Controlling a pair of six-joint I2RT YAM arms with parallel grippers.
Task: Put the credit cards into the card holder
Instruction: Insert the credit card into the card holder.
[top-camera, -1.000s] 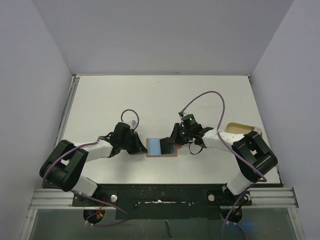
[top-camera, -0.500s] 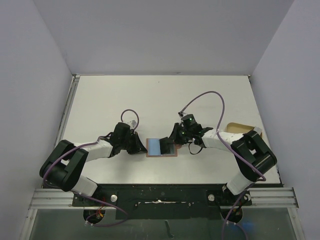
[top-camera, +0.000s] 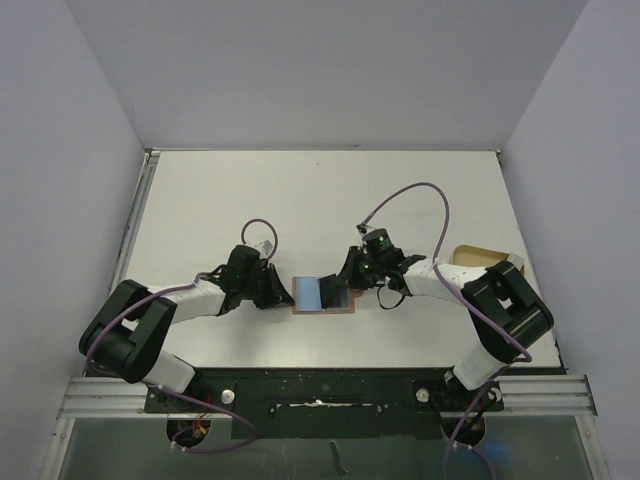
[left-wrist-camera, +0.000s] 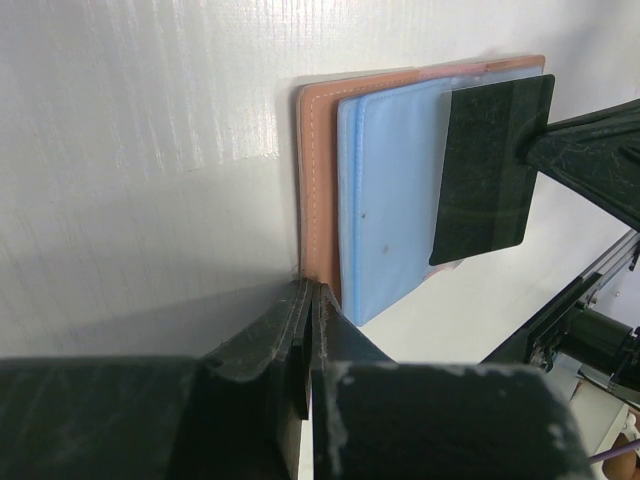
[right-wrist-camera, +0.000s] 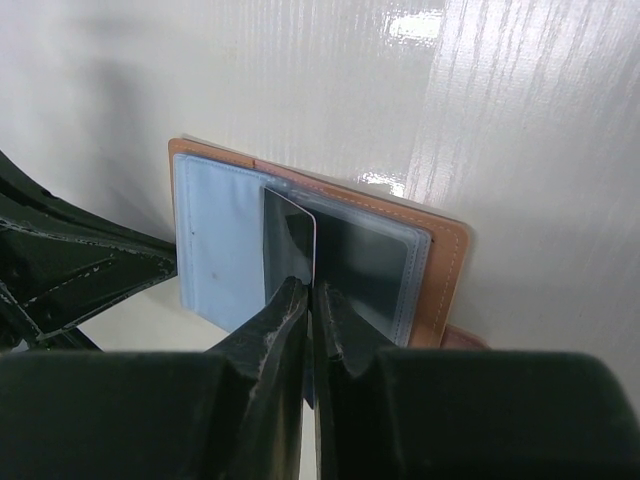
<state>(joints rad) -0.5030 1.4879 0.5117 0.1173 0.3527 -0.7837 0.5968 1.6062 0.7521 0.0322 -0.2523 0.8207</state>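
reddish-brown leather bifold card holder (right-wrist-camera: 441, 262): open flat, mid-desk (top-camera: 300, 200) | left jaws: closed, tips at its left edge | right jaws: clamped on thin grey-blue credit card (right-wrist-camera: 290, 243) over its pockets

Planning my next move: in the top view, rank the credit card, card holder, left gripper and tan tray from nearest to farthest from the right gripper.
1. credit card, pinched by the right gripper.
2. card holder, lying open just beneath.
3. left gripper, at the holder's left edge.
4. tan tray, far right, by the table edge.
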